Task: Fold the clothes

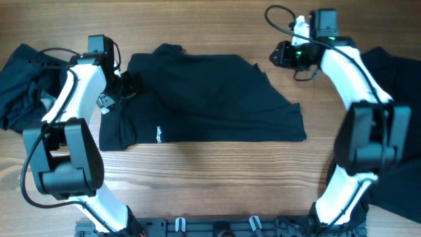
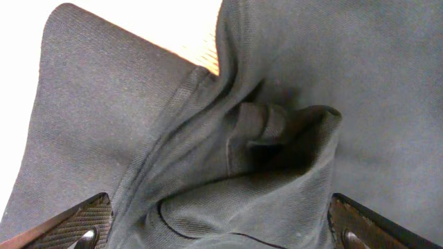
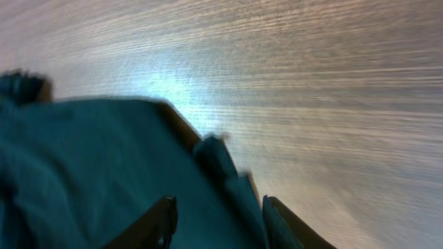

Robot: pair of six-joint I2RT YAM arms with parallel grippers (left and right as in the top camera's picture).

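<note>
Wooden table, black shirt; blurry right-wrist view.

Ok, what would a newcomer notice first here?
A black garment lies spread across the middle of the wooden table, a small white print near its lower left. The left end effector sits at its left edge with bunched fabric between its fingers; more dark clothes lie heaped at both table ends.
</note>
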